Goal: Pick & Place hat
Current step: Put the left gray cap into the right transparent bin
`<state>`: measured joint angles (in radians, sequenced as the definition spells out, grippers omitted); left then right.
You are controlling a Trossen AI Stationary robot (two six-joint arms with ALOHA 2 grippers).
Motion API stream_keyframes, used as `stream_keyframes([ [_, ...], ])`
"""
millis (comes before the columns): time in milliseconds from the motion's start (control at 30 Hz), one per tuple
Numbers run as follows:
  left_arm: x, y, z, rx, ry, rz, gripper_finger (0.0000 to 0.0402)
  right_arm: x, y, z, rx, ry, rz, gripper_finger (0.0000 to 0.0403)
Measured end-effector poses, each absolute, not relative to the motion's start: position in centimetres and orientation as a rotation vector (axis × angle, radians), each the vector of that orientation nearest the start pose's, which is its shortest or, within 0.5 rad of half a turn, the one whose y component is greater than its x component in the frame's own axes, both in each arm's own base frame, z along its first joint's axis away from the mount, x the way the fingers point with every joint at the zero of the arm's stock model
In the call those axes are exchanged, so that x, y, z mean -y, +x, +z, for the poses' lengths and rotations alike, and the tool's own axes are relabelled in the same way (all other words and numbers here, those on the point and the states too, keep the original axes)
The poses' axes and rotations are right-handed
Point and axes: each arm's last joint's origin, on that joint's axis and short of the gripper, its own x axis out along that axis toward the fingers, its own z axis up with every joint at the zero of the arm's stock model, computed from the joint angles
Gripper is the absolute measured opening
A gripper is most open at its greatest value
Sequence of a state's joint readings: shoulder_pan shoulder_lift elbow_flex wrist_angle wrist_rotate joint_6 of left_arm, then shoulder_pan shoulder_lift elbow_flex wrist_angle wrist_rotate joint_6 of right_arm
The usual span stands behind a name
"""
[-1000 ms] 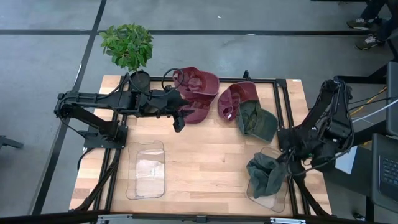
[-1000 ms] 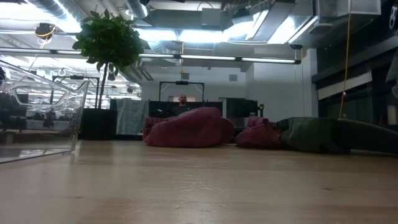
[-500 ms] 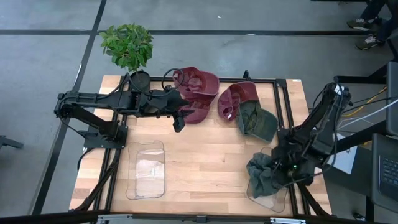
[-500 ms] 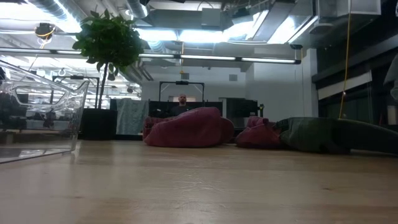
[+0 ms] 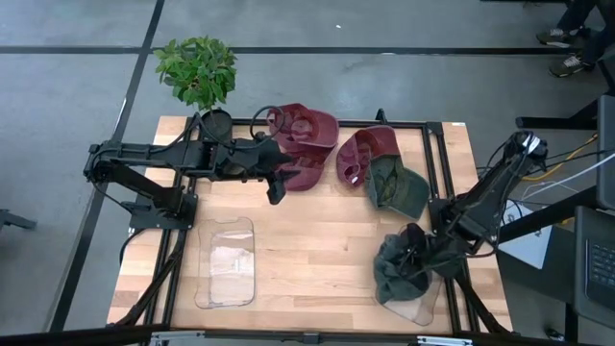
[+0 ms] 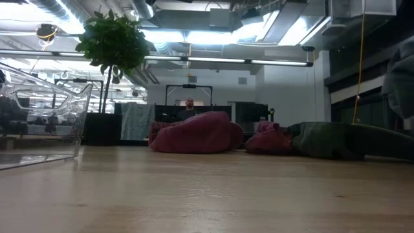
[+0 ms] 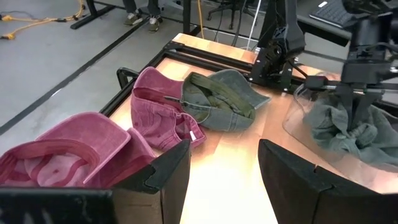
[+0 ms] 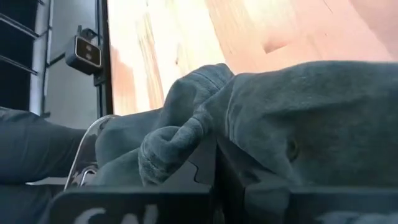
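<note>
On the table's left side, the clear plastic tray (image 5: 227,262) shows only faintly from above, and in the low view just its corner (image 6: 40,123) enters the picture. The left gripper (image 5: 279,180) waits over the back of the wooden table (image 5: 317,250) with its jaws parted and nothing between them, beside a maroon cap (image 5: 306,144) lying upside down. A second maroon cap (image 5: 363,154) and an olive-green cap (image 5: 396,187) overlap further right.

The crumpled dark green fabric hat (image 5: 399,269) hangs bunched and folded, its brim and shape hard to make out. It sits above the near-right corner of the table, half covering a second clear tray (image 5: 420,308) under it. The right gripper (image 5: 420,256) is clenched on the dark green hat, its fingertips buried in the cloth; the right wrist view shows folds of fabric (image 8: 273,124) wrapped around both fingers.
</note>
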<state>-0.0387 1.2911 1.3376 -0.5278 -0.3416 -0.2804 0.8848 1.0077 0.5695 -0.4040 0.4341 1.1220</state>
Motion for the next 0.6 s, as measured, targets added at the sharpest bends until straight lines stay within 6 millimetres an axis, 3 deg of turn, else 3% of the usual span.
stream_keyframes([
  [233, 0.2, 27.3, 38.4, -0.456, -0.105, 0.306, 0.0182, -13.4, 13.8, 20.5, -0.78, 0.649, 0.009, 0.001],
  [367, 0.2, 27.2, 38.1, -0.5, -0.041, 0.294, 0.0182, -13.0, 14.2, 20.3, -0.877, 0.712, 0.037, 0.0012],
  [600, 0.1, 26.9, 37.6, -0.557, 0.016, 0.322, 0.0182, -11.9, 15.1, 20.3, -0.994, 0.875, 0.055, 0.0074],
])
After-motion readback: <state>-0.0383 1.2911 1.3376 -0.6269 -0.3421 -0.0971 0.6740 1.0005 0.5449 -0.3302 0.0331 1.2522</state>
